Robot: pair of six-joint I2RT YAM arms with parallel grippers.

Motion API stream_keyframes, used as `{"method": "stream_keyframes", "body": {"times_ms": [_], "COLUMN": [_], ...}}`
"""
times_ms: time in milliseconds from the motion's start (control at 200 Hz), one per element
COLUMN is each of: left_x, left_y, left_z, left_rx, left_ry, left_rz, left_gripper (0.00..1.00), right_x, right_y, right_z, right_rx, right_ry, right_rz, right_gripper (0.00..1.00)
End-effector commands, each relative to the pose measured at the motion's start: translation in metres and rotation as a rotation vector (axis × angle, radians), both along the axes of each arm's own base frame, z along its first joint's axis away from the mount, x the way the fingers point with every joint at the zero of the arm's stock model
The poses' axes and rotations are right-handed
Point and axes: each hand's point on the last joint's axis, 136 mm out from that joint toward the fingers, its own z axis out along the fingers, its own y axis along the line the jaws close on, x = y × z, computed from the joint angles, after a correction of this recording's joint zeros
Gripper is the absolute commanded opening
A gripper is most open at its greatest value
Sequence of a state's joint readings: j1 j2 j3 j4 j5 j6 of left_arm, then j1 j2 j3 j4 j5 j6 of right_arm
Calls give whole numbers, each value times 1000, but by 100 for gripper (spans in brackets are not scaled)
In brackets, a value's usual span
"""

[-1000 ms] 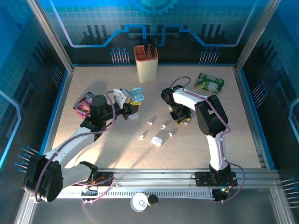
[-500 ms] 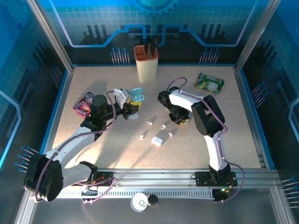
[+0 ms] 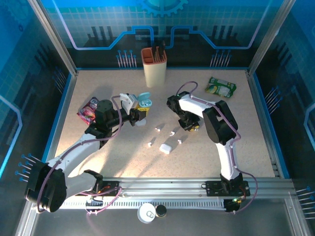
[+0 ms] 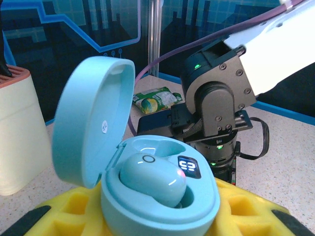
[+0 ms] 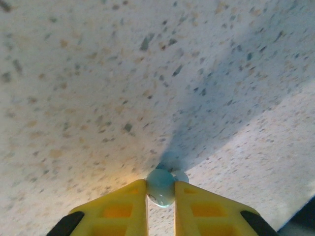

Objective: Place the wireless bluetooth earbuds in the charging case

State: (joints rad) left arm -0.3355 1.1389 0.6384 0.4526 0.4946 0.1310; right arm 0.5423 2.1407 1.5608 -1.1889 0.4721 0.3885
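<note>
OK, I'm working the pick step: the right gripper (image 5: 161, 196) is pinching a pale teal earbud (image 5: 160, 186) between its yellow fingertips, right down at the speckled table (image 5: 98, 73). The left gripper (image 3: 139, 117) is clamping the teal charging case (image 4: 157, 196), lid (image 4: 93, 118) tipped open, one bud sitting inside. Next I'm reckoning on lifting, carrying left, lining up over the free-looking well and lowering gently. Several small white earbuds (image 3: 158, 129) are lying loose between the arms.

No legible text; charging case (image 4: 147, 216) display (image 4: 189, 167) glyphs white, unreadable.
</note>
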Motion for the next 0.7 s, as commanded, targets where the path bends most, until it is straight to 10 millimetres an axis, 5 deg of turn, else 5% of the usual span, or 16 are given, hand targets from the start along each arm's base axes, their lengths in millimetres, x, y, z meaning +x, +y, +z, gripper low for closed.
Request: {"method": "stream_keyframes", "body": {"times_ms": [0,280,695], "left_x": [-1,0,2], "left_y": [-2,-12,-23], "left_z": [12,19,23], "left_rx": [-14,-39,-63], "left_ry": [-48,-61,-60], "left_rz": [-32,-79,-144], "left_gripper": [35,35,36], "right_x": [1,4,-21], "right_y": [11,37,106], "right_z": [25,96,227], "right_rx": [163,487,1012], "right_ry": [-55,-146,-206], "right_rz": [-58,-89,95], "right_gripper": [17,18,19]}}
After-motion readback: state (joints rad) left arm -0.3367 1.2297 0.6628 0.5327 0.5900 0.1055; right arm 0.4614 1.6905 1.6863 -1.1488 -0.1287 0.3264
